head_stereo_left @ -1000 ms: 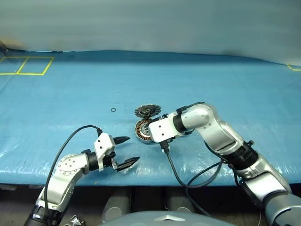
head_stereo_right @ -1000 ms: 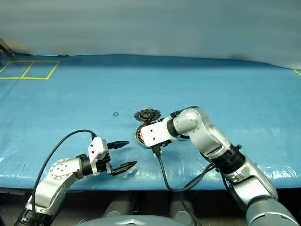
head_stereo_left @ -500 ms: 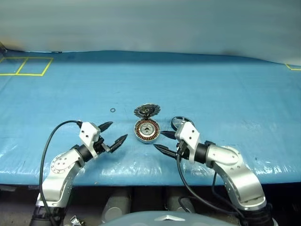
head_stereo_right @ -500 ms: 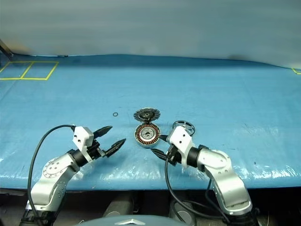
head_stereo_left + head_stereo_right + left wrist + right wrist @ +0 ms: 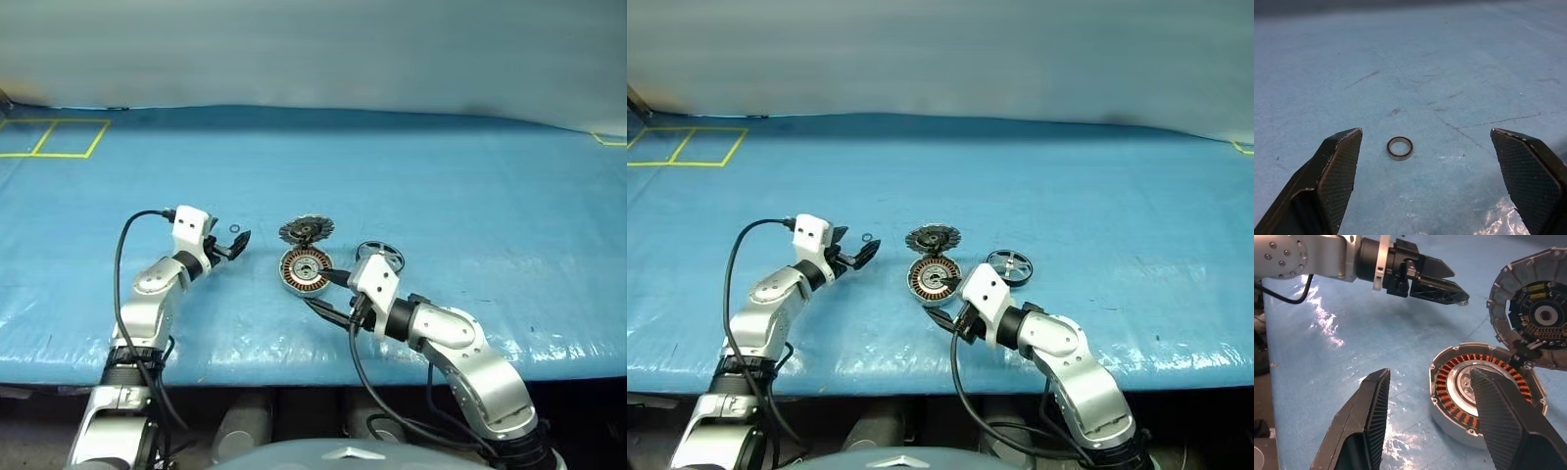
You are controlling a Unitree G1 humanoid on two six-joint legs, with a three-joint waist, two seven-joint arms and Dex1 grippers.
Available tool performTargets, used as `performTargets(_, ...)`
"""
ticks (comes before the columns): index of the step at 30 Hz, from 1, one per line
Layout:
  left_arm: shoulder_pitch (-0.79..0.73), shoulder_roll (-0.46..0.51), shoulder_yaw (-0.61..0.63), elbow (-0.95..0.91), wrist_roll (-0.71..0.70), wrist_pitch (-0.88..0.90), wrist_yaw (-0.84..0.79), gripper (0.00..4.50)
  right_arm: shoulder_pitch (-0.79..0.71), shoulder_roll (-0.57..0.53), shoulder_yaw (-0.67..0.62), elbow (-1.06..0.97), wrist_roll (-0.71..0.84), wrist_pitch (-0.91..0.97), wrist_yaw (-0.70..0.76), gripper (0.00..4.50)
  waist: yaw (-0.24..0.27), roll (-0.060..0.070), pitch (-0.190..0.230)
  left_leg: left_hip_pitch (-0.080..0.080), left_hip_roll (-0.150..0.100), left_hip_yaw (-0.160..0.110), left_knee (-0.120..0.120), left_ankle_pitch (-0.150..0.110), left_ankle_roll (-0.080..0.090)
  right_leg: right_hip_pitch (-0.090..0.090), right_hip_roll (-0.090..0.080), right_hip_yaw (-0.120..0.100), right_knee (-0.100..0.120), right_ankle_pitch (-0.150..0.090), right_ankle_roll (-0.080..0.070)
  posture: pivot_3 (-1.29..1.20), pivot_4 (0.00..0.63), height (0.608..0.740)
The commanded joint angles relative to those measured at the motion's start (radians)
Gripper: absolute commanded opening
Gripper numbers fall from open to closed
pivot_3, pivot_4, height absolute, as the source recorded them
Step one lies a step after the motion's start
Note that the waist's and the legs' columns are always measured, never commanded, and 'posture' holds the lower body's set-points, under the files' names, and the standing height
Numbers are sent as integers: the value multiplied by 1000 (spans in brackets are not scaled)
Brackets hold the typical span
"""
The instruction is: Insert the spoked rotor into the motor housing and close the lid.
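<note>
Motor housing (image 5: 306,271), squat silver-rimmed body with copper windings, sits mid-table with its jagged disc lid (image 5: 307,230) flung open behind; your black-rimmed spoked rotor (image 5: 380,258) lies just right, untouched. Your empty, half-open right hand (image 5: 324,292) may nudge the housing. Your wide left hand (image 5: 238,244) straddles the tiny loose ring (image 5: 1399,148), the wrong part.

Robot lab or test workshop. Long counter (image 5: 470,176) wrapped in blue plastic sheet, glossy, scuffed. Yellow tape squares (image 5: 54,137) mark zones at far left corner. Plain grey wall (image 5: 313,49) behind. Opened motor housing (image 5: 306,271), copper windings showing, lying on sheet.
</note>
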Motion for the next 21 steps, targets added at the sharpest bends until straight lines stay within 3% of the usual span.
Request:
performTargets(1, -24, 6, -16, 41, 36, 11, 8, 4500, -41, -9, 23, -9, -2, -21, -6, 2732, 0, 0, 0, 0, 0, 0, 0, 0, 0, 0, 0, 0, 0, 0, 0, 0, 150, 740)
performTargets(21, -73, -128, -40, 193, 118, -75, 122, 4500, -43, -54, 30, 17, 0, -7, -90, 2732, 10, -1, -1, 1, -1, -1, 2, 0, 0, 1, -1, 0, -1, 1, 2, 0, 150, 740)
